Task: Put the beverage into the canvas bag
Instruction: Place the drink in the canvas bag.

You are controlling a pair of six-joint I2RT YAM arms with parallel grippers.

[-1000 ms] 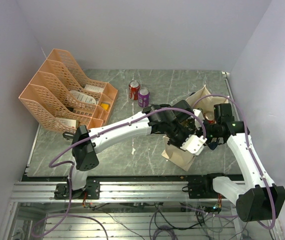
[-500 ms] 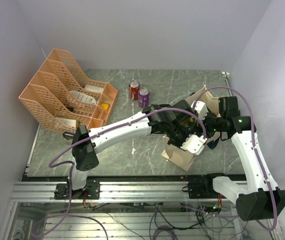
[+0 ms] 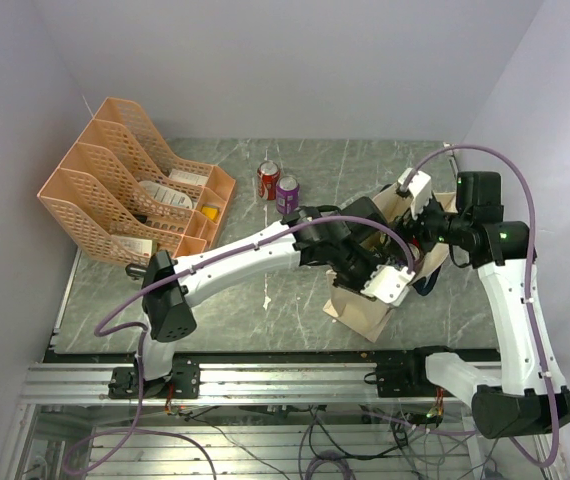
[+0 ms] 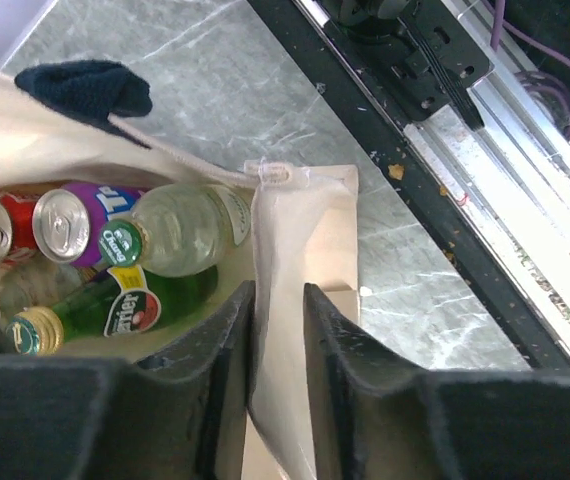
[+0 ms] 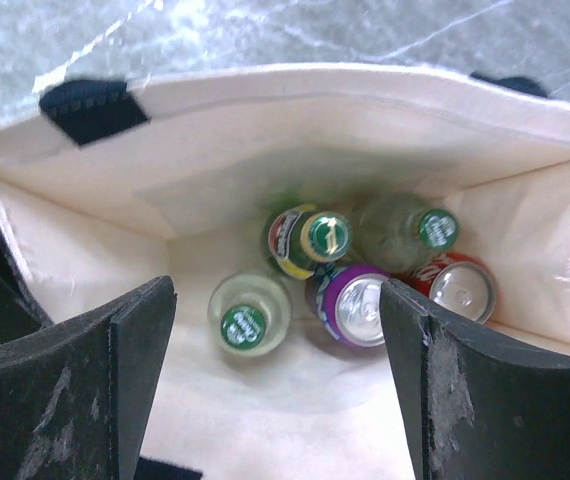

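Entry: red can (image 3: 268, 180) and purple can (image 3: 287, 194) stood unpacked on the marble table (image 3: 245, 322); left gripper (image 4: 280, 300) straddled the canvas bag (image 4: 305, 225) rim, clamped or slack I couldn't tell; beverages (image 5: 350, 310) stood inside; right gripper (image 5: 275, 290) hung splayed and empty above; I judged: hold the rim taut, lift straight up.

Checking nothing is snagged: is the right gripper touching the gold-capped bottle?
Apart. Right wrist view: the gold-capped bottle stands well clear between the fingers of the open right gripper.

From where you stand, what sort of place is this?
Probably a robotics lab test bench: a left arm and right arm bolted to an aluminium rail, loose cables below, plain white panels walling in the table.
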